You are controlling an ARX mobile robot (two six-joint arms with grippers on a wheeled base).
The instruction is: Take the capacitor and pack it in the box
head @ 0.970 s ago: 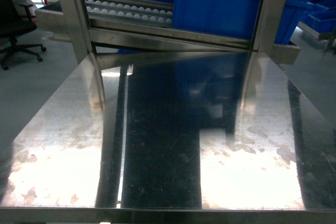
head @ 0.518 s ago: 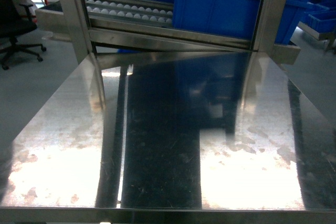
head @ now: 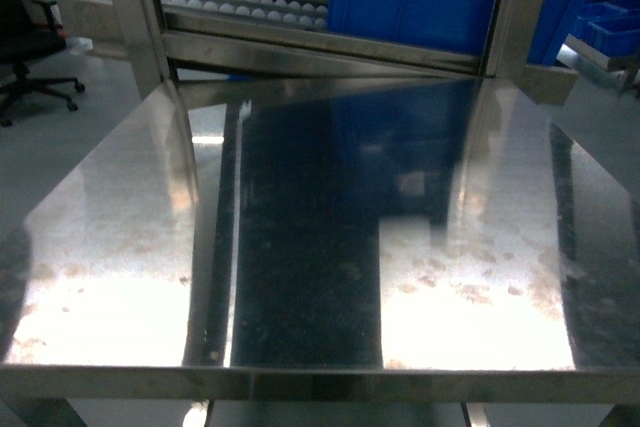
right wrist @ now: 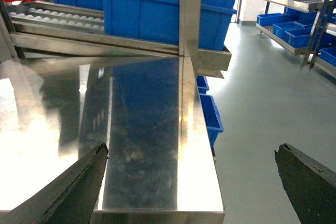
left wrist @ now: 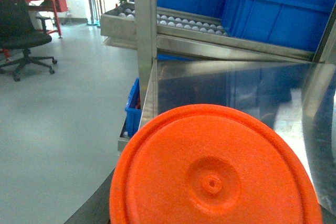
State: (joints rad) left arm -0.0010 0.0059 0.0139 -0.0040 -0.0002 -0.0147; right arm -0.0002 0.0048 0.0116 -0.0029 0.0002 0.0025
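You have the capacitor in view: right gripper [right wrist: 191, 182] gapes wide and empty, left jaws partly hidden behind the orange disc [left wrist: 215, 174].

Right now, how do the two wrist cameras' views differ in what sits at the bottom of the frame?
The left wrist view is filled by an orange disc with a small dimple in the centre; only dark edges of the gripper fingers show. The right wrist view shows two dark fingers spread wide, with nothing between them. Both look out over the steel table toward the blue bins.
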